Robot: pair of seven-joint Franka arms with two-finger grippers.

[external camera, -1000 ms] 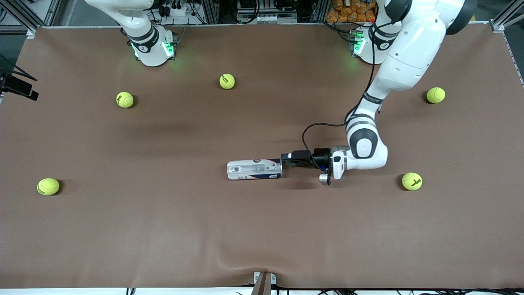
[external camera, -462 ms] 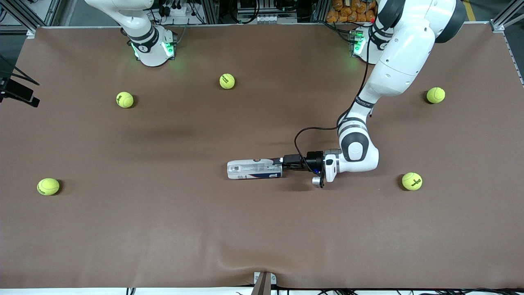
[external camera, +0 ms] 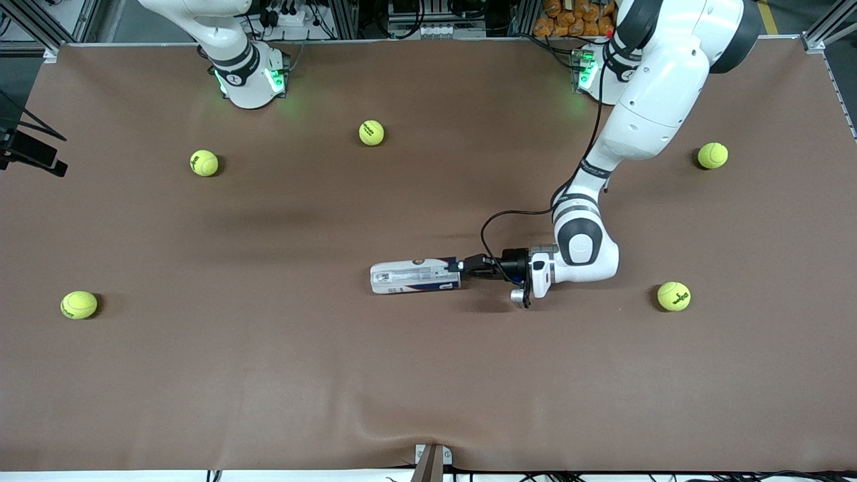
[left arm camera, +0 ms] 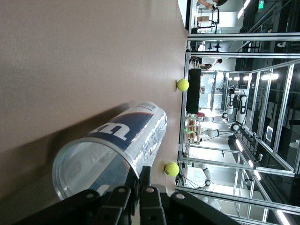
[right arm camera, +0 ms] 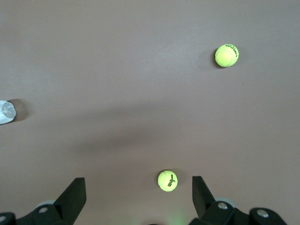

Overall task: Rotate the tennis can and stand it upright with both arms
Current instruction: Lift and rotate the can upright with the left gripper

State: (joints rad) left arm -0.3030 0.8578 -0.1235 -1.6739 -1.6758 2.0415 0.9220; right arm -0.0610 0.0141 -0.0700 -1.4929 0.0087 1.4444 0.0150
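Note:
The tennis can (external camera: 412, 276) lies on its side in the middle of the brown table, with its open silver-rimmed end toward the left arm's end. In the left wrist view the can (left arm camera: 117, 140) shows clear plastic and a navy "W" label. My left gripper (external camera: 457, 266) is low at that open end. Its fingers (left arm camera: 145, 176) are pinched on the rim wall, one inside the can and one outside. My right gripper (right arm camera: 137, 187) is open and empty, high over the table. It is partly in the front view and waits.
Several yellow-green tennis balls lie scattered: one (external camera: 673, 296) near the left arm's elbow, one (external camera: 712, 155) farther from the front camera, one (external camera: 371, 132) between the bases, and two (external camera: 203, 163) (external camera: 79, 304) toward the right arm's end. The green-lit bases (external camera: 251, 80) stand at the table's edge.
My left gripper slid toward the can and closed on its rim. The can shifted slightly toward the right arm's end. The right arm has moved slightly toward the front camera.

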